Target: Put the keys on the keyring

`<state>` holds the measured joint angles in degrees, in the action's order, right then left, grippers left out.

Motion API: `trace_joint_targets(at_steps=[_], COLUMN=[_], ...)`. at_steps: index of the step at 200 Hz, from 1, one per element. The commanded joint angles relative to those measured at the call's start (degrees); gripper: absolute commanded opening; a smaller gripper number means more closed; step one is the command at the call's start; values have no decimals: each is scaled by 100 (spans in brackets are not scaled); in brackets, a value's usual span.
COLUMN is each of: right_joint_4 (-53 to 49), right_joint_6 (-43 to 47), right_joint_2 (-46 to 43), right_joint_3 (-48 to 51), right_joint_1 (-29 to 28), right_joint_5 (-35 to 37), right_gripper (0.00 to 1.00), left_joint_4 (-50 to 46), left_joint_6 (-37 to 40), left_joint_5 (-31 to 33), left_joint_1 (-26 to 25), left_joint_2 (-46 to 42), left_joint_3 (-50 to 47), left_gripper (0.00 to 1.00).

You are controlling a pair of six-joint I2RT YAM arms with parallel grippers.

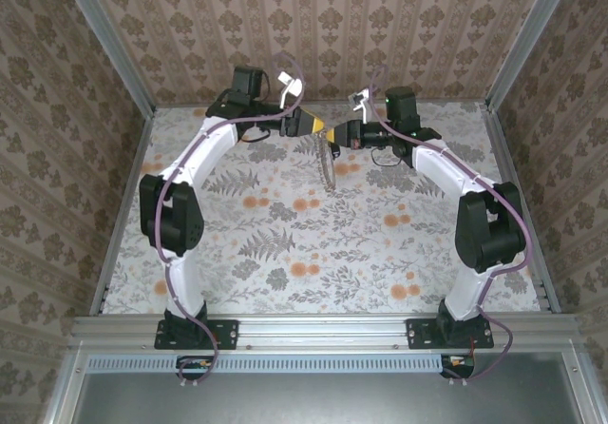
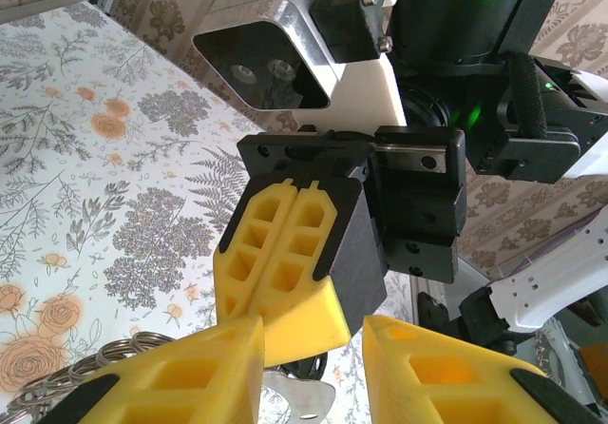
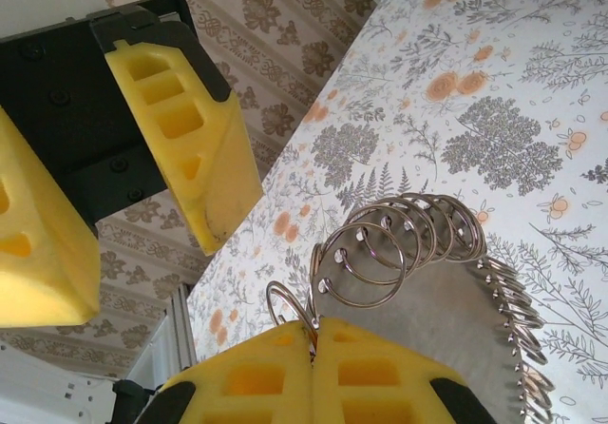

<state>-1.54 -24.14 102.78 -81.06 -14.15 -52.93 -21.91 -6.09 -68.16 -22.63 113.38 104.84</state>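
Floral-print table (image 1: pixel 285 243), grey and orange blooms; patterned wallpaper walls (image 1: pixel 313 25) on three sides.

Right pincer (image 3: pixel 313 338): yellow fingers pressed together, clamped on one wire ring of the keyring (image 3: pixel 375 253). Held over the far middle of the table, tips pointing at the left arm (image 1: pixel 180 205).

Keyring: curved row of many silver wire rings along the edge of a flat grey face. Hangs below the right pincer. Whether its lower edge touches the table cannot be told.

Left pincer (image 2: pixel 313 343): yellow fingers (image 3: pixel 185 129) spread apart, nothing gripped. Faces the right pincer tip to tip, the two very near. Contact between them cannot be told.

Small silver metal piece (image 2: pixel 304 400): low between the left fingers, cut off by the picture edge, identity unclear.

Arms: white links, black joints, the left arm and the right arm (image 1: pixel 475 224) arching inward from bases at the near table edge.
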Motion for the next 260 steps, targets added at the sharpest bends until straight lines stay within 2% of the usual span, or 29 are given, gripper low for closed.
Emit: trace_joint_targets(at_steps=[1,208,260], right_joint_4=[0,31,31], right_joint_6=[123,136,128], right_joint_2=[-22,79,64], right_joint_3=[-214,-256,-250], right_joint_1=[-18,-17,-3], right_joint_5=[-36,-21,-16], right_gripper=[0,0,0], left_joint_4=[-186,-598,-712], left_joint_6=[210,484,564], left_joint_5=[-32,-180,-71], left_joint_1=[-9,-153,-154], left_joint_2=[120,488,540], left_joint_3=[187,390,388], left_gripper=[33,30,33])
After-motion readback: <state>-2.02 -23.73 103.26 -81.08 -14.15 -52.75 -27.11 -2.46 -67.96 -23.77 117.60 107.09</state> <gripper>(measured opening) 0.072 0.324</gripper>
